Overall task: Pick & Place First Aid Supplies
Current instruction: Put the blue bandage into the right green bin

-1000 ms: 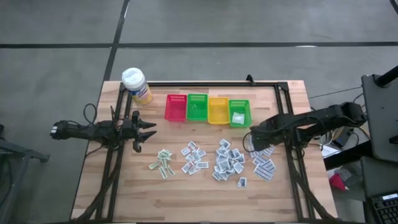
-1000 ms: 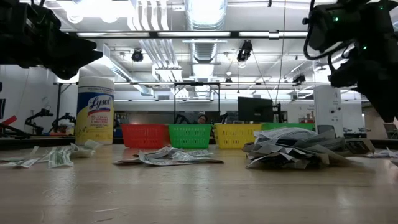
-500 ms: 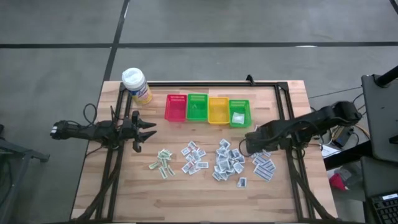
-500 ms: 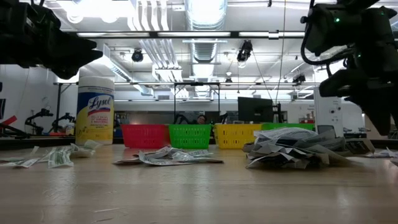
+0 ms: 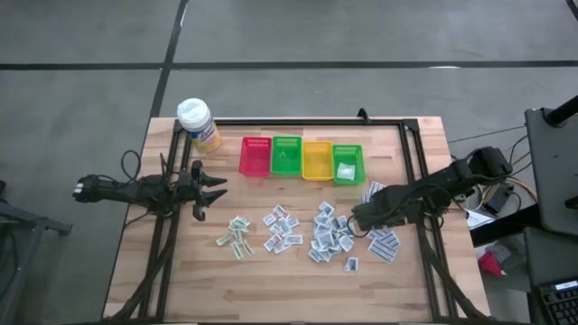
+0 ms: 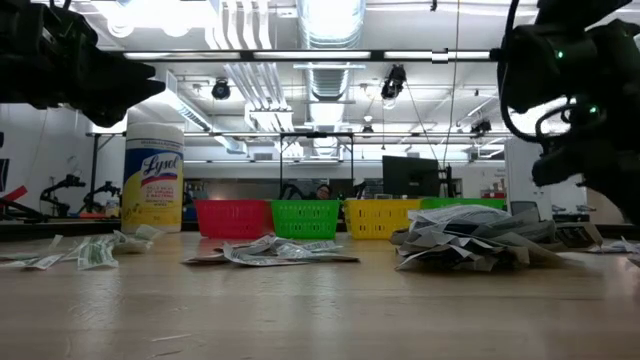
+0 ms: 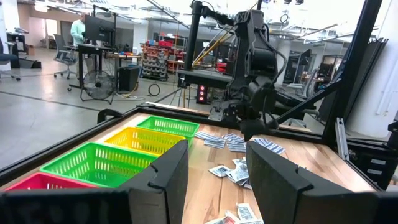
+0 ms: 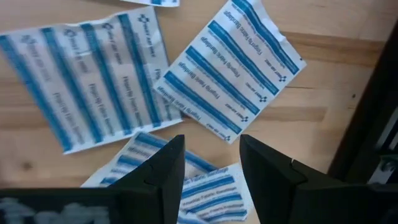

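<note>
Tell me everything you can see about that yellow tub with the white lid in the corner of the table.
The yellow tub is a round canister, plastic by the look of it, with a white cap on top. The low view shows a Lysol label on its side. It stands upright and closed at the table's far left corner, left of the red basket and apart from it. Nothing touches it except the wooden tabletop beneath; the left gripper hangs nearer the front, well clear of it.
</note>
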